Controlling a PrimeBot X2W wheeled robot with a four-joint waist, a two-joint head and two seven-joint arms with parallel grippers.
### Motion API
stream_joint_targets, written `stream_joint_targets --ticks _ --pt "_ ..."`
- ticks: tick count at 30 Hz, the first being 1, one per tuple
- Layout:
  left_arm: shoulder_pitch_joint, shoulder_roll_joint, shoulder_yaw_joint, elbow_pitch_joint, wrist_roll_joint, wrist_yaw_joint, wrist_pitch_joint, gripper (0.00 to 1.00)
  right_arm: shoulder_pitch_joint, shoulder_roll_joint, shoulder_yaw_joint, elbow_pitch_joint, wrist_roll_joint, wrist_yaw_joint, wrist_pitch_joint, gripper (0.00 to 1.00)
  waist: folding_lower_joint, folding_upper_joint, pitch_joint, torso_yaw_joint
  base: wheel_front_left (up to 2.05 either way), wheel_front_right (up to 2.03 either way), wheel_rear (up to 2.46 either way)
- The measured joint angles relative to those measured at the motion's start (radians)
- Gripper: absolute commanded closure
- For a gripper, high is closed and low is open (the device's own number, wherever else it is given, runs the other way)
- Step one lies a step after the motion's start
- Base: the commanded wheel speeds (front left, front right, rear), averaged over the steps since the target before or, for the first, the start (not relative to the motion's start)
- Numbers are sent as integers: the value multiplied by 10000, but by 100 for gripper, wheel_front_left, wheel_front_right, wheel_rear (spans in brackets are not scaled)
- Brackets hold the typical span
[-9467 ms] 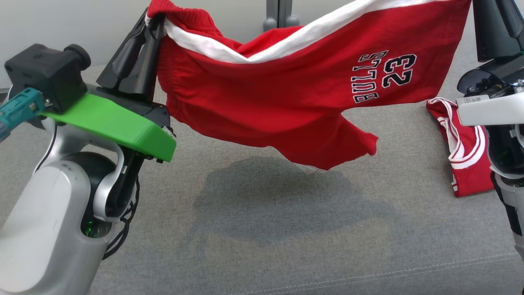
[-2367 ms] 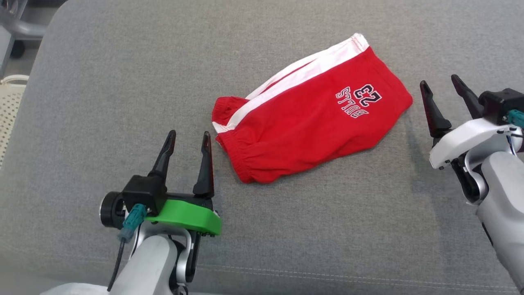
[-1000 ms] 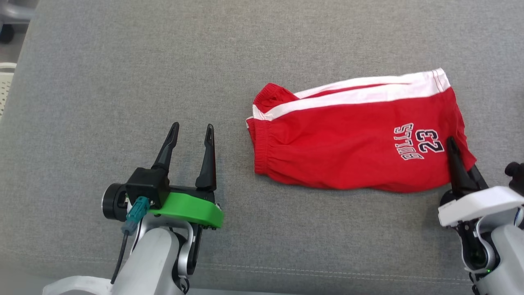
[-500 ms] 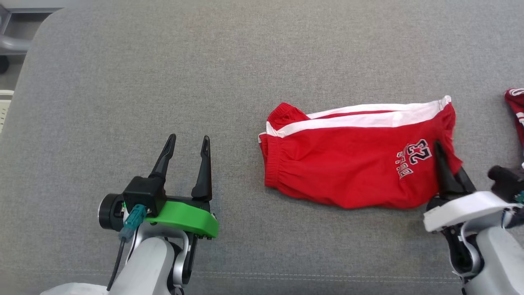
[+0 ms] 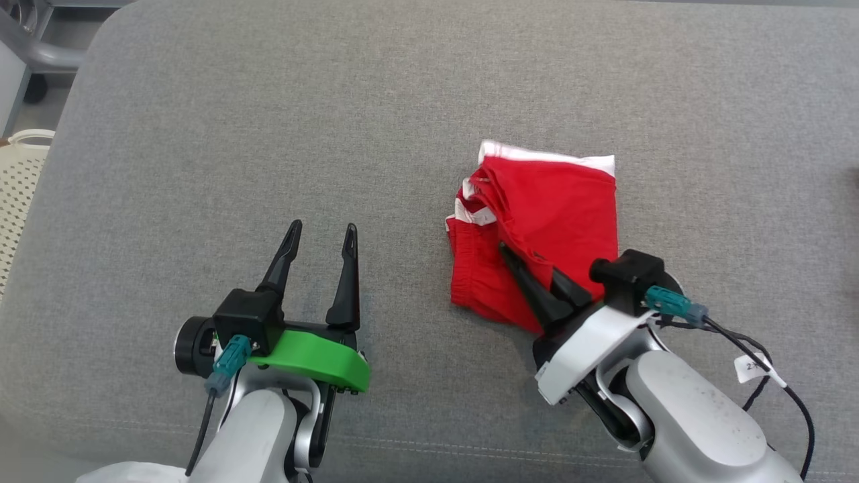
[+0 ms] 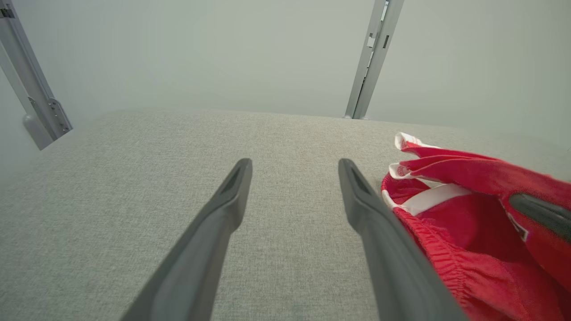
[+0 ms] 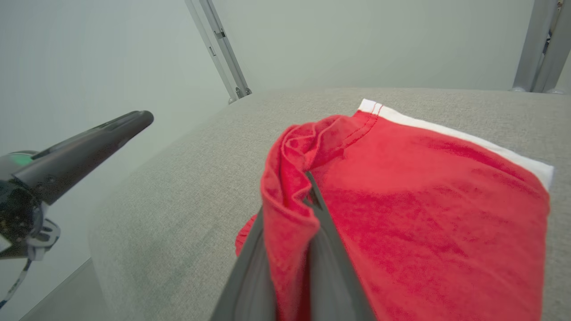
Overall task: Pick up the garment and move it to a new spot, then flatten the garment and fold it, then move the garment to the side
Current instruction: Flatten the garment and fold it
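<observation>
Head view: my right tool (image 5: 520,253) is clamped on a fold of the red garment (image 5: 557,201). The garment lies doubled over, right of the desk's centre, with its white band along the far edge and its gathered waistband toward the left. I see open grey fabric on every side of it. My left tool (image 5: 323,228) sits to the garment's left and apart from it, fingers spread and holding nothing. The desk (image 5: 268,100) rounds off at far left, where a cream perforated basket (image 5: 20,174) stands beyond its edge. Right wrist view: red cloth is pinched between the two fingers and hides one tip. Left wrist view: a pale wall (image 6: 178,53) and a grey upright post (image 6: 372,58) stand behind the desk.
</observation>
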Motion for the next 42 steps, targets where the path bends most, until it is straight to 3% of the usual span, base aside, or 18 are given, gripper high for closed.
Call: stream_joint_targets --ticks 7,8,14,17,19,25,32,37,42 --pt "-35 -111 -69 42 -71 -21 -23 0 -609 130 1304 1137 623 0 -25 100 0 0 162 292 0 0 0" --pt "-43 -119 -77 67 -71 -19 -40 0 -675 150 1373 1321 696 0 -52 0 0 0 184 319 0 0 0" --pt "-49 -127 -33 153 -88 38 -54 0 -998 -151 2878 1206 1212 2 86 0 0 0 248 297 0 0 0" --pt "-41 -71 54 163 -102 100 -58 0 -1051 -681 3605 675 1371 2 15 0 0 0 222 173 0 0 0" --pt "-37 8 104 159 -104 161 -59 0 -997 -1120 3425 221 1461 0 -272 0 0 0 184 9 0 0 0" --pt "-3 196 245 17 -102 324 -92 0 -55 -1248 731 -593 1275 0 -673 0 0 0 38 -399 0 0 0" --pt "133 485 433 -236 -86 470 -102 0 1353 -545 -2943 -1498 -33 0 -717 0 0 0 -254 -868 0 0 0" --pt "333 759 464 -368 -86 458 -46 0 2076 -328 -4163 -1461 -656 0 -717 0 0 0 -578 -1086 0 0 0" --pt "781 1062 414 -499 59 654 82 0 2686 -238 -4594 -1275 -957 0 -472 0 0 0 -919 -1263 0 0 0"
